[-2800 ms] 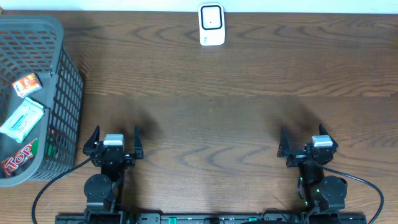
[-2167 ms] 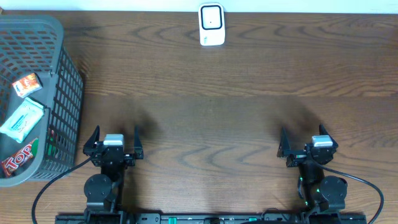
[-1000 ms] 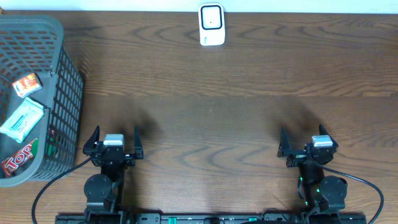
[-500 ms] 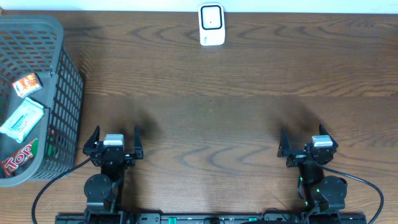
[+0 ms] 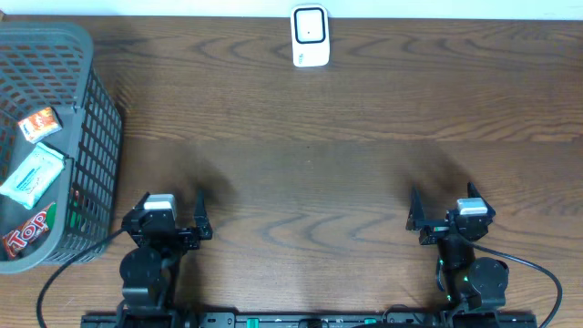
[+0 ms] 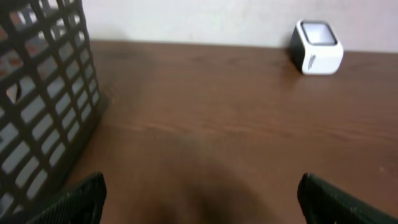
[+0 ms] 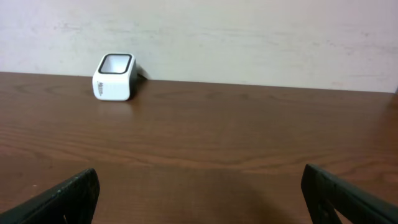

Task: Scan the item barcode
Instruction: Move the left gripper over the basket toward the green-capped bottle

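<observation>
Down at the near edge, the left pincer [image 5: 173, 196] sits high over the tabletop [image 5: 310, 164], jaws spread wide with nothing between them, and the right pincer [image 5: 443, 191] mirrors it on the other side, just as wide and just as empty. So the job has not really started: no item picked, nothing carried, nothing shown to the reader. My read is that the whole sequence lies ahead, a reach into the basket, a lift, a carry across, then turning the barcode to the window. The tabletop is dark brown wood-look with wavy grain, smooth and bare through the middle. Over on the left stands the basket [image 5: 100, 109], grey plastic with a stiff open lattice wall and a rounded rim, and that is where the goods are: a red bar [image 5: 25, 230] in a glossy wrapper nearest us, a white pack [image 5: 32, 175] with greenish print that looks soft and crinkly, and beyond it a small orange pack [image 5: 38, 124], flat and boxy. Which one is meant, I cannot tell. Far across, at the back edge near centre, the scanner [image 5: 310, 36] waits: a small white block, rounded corners, dark window on its face, well apart from everything else.
</observation>
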Action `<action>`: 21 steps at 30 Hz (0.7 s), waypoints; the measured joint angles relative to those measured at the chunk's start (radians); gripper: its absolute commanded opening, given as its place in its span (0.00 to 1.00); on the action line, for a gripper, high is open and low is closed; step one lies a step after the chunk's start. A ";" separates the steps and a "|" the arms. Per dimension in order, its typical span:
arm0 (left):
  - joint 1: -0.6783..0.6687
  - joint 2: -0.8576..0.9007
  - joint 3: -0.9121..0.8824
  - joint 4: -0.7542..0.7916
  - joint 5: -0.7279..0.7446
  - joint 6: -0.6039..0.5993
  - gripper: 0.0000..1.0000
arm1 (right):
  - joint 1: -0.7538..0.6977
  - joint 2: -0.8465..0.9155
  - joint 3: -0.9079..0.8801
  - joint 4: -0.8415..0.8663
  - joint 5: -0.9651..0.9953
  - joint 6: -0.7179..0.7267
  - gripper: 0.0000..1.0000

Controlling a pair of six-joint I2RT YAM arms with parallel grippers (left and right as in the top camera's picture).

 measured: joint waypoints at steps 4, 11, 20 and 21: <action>0.000 0.101 0.083 -0.094 0.000 -0.013 0.98 | 0.000 0.000 0.000 0.000 0.000 0.000 0.99; 0.000 0.248 0.142 -0.137 0.074 -0.026 0.98 | 0.000 0.000 0.000 0.000 0.000 0.000 0.99; 0.000 0.260 0.142 -0.180 0.251 -0.033 0.98 | 0.000 0.000 0.000 0.000 0.000 0.000 0.99; 0.000 0.261 0.143 -0.196 0.259 -0.033 0.98 | 0.000 0.000 0.000 0.000 0.000 0.000 0.99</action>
